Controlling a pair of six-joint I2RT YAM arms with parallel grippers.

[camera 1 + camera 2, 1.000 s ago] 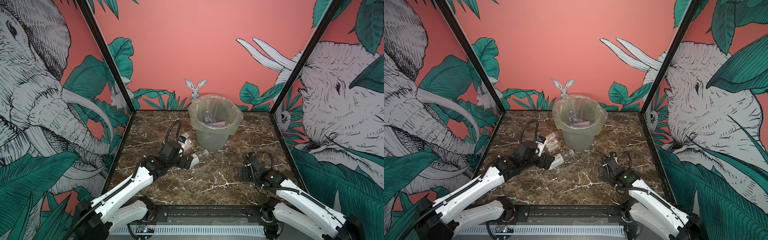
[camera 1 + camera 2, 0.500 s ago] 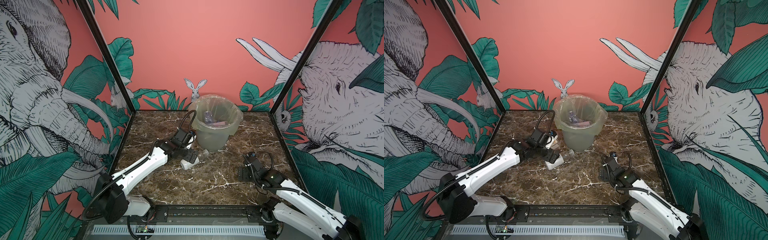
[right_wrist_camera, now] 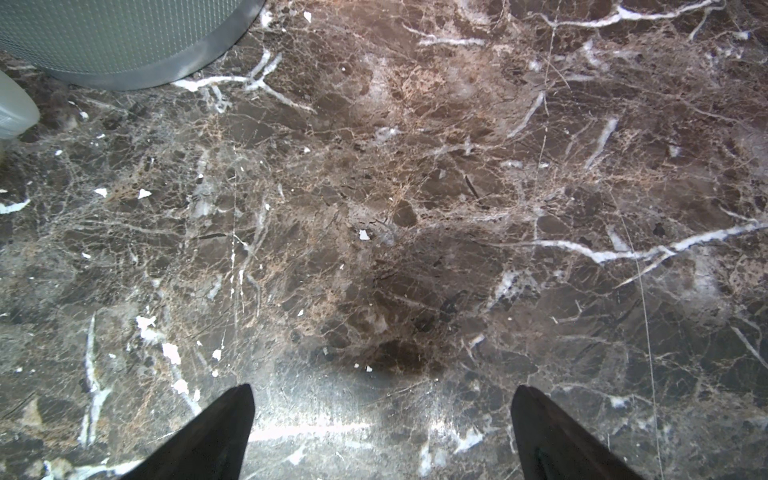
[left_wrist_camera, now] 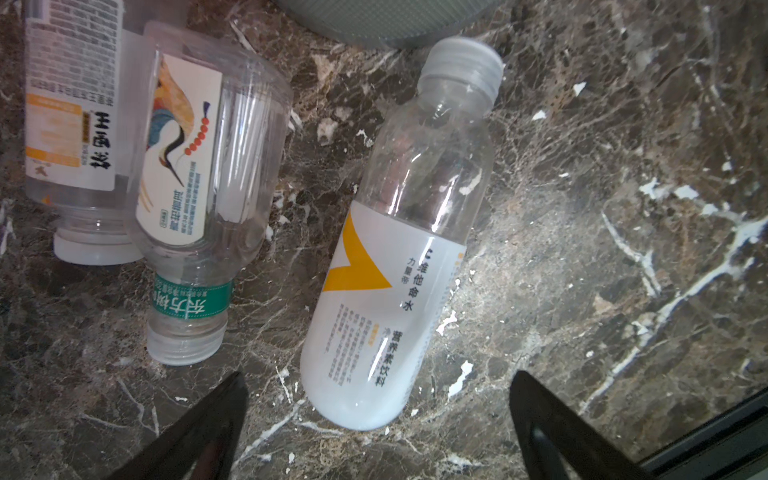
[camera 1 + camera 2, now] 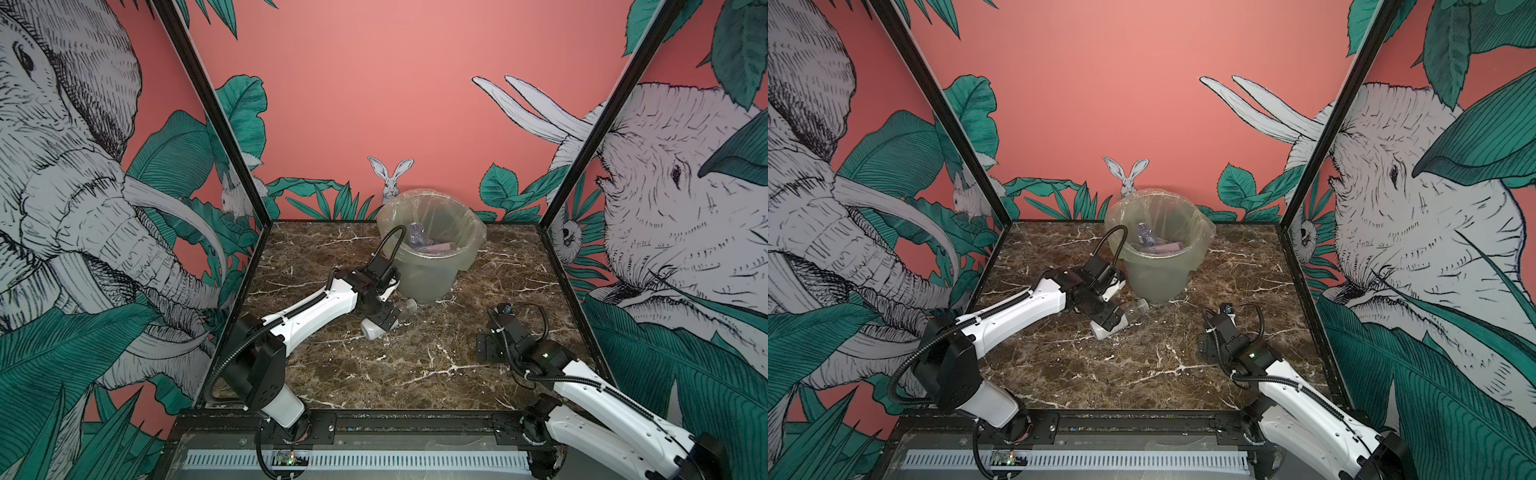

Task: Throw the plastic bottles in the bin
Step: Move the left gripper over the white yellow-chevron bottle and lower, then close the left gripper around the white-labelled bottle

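Lying on its side on the marble desk (image 4: 602, 270), the yellow-labelled bottle (image 4: 399, 249) points its cap at the foot of the bin (image 4: 395, 20). Near it, a crane-labelled bottle (image 4: 195, 187) and a white-labelled bottle (image 4: 70, 124) lie against each other. Several discarded bottles (image 5: 430, 246) rest inside the bin. The left fingers (image 4: 199, 432) hang spread wide around the yellow-labelled bottle's base, gripping nothing. The right fingers (image 3: 208, 436), also apart and empty, hover over bare desk near the bin.
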